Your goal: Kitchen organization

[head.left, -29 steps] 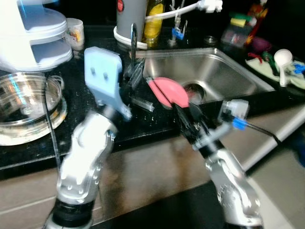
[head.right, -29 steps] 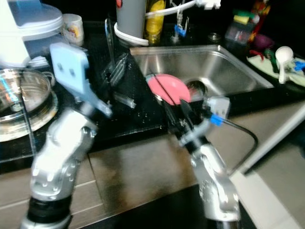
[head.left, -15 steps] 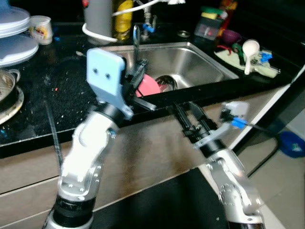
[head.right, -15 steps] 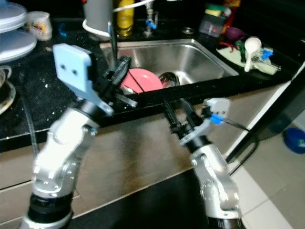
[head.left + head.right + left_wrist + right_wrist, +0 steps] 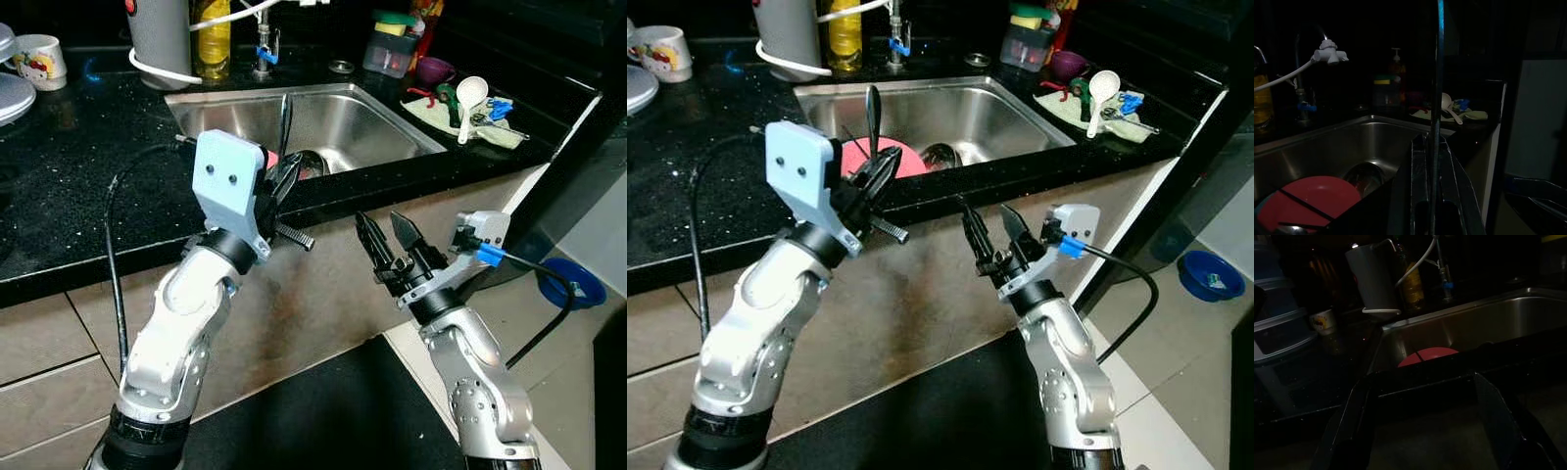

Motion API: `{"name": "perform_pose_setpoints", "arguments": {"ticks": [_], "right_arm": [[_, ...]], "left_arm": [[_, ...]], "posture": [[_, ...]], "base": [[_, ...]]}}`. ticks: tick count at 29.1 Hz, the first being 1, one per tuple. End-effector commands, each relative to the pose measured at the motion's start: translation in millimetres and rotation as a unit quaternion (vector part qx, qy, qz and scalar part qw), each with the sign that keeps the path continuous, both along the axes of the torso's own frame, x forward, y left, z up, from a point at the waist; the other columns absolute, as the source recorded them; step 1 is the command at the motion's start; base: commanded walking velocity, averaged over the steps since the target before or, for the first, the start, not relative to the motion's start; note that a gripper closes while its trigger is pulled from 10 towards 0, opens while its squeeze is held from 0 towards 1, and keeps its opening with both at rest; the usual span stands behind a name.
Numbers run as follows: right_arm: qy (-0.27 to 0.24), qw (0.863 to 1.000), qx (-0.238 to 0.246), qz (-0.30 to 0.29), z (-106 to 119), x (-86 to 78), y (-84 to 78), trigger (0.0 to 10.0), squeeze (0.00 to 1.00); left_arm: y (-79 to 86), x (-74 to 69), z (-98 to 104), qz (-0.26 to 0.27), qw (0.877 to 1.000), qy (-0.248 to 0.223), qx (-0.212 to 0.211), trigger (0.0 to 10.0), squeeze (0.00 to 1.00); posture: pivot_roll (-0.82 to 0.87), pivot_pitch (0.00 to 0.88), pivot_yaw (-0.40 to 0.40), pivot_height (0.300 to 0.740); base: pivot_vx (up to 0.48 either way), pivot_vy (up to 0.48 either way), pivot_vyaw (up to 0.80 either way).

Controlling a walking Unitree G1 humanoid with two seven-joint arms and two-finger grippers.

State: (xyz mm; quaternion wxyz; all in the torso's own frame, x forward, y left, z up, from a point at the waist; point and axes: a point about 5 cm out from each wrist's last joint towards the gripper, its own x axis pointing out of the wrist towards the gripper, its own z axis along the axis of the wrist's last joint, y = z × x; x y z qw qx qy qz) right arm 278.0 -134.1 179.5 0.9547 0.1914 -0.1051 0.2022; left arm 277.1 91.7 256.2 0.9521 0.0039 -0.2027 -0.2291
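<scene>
Left eye view shows the left gripper (image 5: 279, 186) clamped on a thin utensil handle (image 5: 285, 122) above the sink (image 5: 392, 147) (pink plate (image 5: 901, 157) inside), right gripper (image 5: 390, 235) spread empty, so carrying seems underway; next needs a drop-off spot.

**Count of things at the kitchen sink**

One steel sink (image 5: 387, 132) is sitting in the black counter, with one red plate (image 5: 893, 157) lying in it. One white mug (image 5: 39, 56), one grey jug (image 5: 160, 34) and one yellow bottle (image 5: 212, 37) are standing behind it. One white spoon (image 5: 467, 94) is resting on one cloth (image 5: 490, 135). One blue bowl (image 5: 570, 281) is sitting on the floor.
</scene>
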Motion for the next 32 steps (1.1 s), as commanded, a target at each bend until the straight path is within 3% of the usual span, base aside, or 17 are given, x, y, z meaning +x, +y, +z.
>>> {"name": "perform_pose_setpoints", "arguments": {"ticks": [1, 24, 32], "right_arm": [[0.007, 1.000, -0.007, -0.010, -4, -0.2, -3.6, 10.0, 0.00], [0.004, 1.000, 0.003, -0.012, -2, 2.3, -3.2, 10.0, 0.00], [0.010, 1.000, 0.016, -0.015, 0, 4.2, -4.0, 10.0, 0.00]], "left_arm": [[-1.3, 1.3, -4, -0.003, 1.000, 0.011, 0.005, 10.0, 0.00], [12.7, 9.0, 15, 0.014, 1.000, -0.025, 0.000, 10.0, 0.00], [10.5, 9.9, 17, 0.008, 1.000, -0.028, 0.000, 10.0, 0.00]], "posture": [[0.09, 0.010, -0.173, 0.740], [0.10, 0.002, -0.172, 0.740], [0.10, 0.001, -0.171, 0.740]], "base": [[0.000, 0.000, 0.00], [0.332, 0.000, 0.00], [0.374, 0.000, 0.00]]}}
